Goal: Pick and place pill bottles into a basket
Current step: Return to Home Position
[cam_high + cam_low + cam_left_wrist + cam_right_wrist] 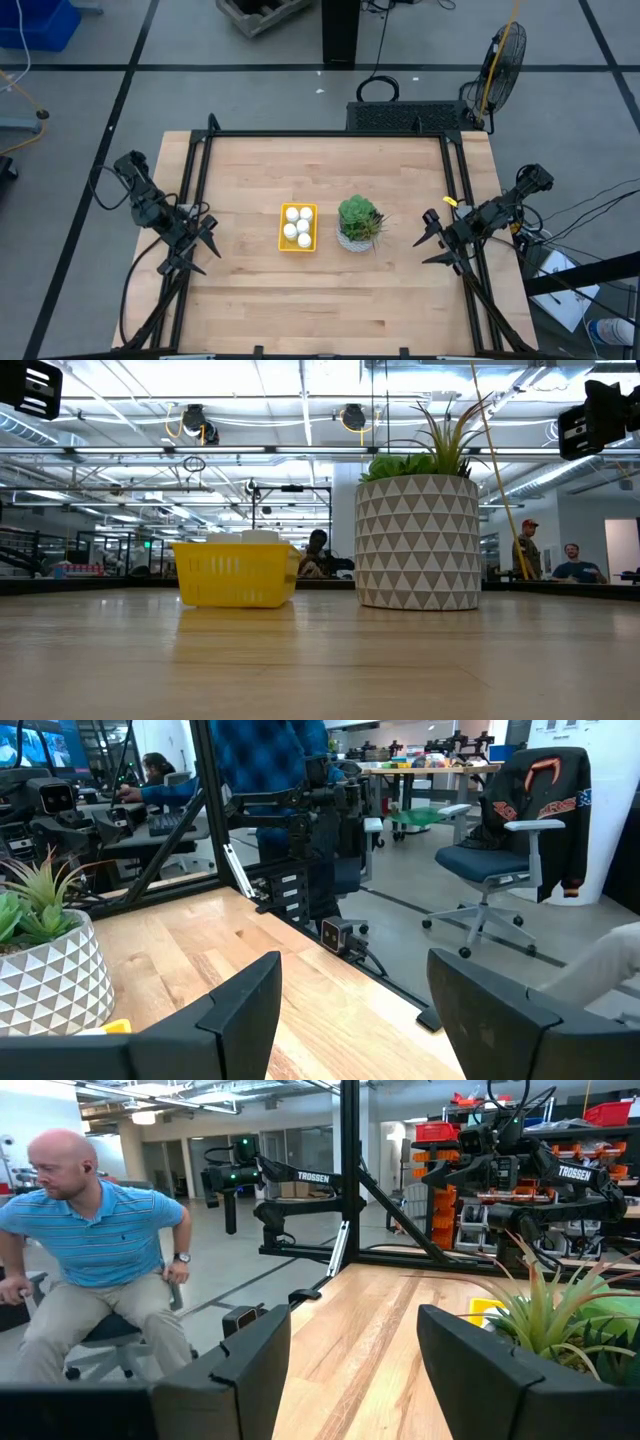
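The yellow basket point(298, 228) stands on the table's middle and holds several white pill bottles point(298, 225). In the low view only their white tops point(257, 537) show above the basket's wall point(236, 573). My left gripper point(207, 243) is open and empty above the table's left edge, well left of the basket. My right gripper point(430, 238) is open and empty near the table's right edge, right of the potted plant. Both pairs of fingers show open in the left wrist view point(350, 1010) and the right wrist view point(350, 1365).
A green plant in a white triangle-patterned pot point(358, 223) stands just right of the basket. A black frame point(325, 134) runs around the table. A person sits beyond the table's edge point(95, 1240). Bare wood lies near and far of the basket.
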### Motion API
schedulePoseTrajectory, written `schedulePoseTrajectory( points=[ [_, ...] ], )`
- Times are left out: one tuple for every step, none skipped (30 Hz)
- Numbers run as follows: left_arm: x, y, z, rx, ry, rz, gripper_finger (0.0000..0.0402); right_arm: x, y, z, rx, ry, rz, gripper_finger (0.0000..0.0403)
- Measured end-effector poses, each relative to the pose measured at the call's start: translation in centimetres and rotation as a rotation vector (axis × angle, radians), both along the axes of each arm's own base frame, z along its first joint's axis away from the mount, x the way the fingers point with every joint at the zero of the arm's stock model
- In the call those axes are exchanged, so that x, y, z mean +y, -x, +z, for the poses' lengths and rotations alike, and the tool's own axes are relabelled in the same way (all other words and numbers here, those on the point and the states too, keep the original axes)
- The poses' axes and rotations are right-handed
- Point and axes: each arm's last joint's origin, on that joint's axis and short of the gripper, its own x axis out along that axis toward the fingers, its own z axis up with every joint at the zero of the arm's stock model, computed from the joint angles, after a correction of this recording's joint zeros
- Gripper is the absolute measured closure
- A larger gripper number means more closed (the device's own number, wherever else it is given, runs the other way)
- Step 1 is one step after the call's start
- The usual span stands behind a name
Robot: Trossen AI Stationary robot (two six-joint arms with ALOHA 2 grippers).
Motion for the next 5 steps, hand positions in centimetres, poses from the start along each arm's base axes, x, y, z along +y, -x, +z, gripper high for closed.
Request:
schedulePoseTrajectory(
  points=[
    [0.00, 0.00, 0.00, 0.000, 0.000, 0.000, 0.0149, 0.00, 0.00, 0.00, 0.000, 0.000, 0.000, 0.0193],
    [0.00, 0.00, 0.00, 0.000, 0.000, 0.000, 0.0149, 0.00, 0.00, 0.00, 0.000, 0.000, 0.000, 0.0193],
    [0.00, 0.00, 0.00, 0.000, 0.000, 0.000, 0.0149, 0.00, 0.00, 0.00, 0.000, 0.000, 0.000, 0.0193],
    [0.00, 0.00, 0.00, 0.000, 0.000, 0.000, 0.0149, 0.00, 0.00, 0.00, 0.000, 0.000, 0.001, 0.0193],
    [0.00, 0.00, 0.00, 0.000, 0.000, 0.000, 0.0149, 0.00, 0.00, 0.00, 0.000, 0.000, 0.000, 0.0193]
  ],
)
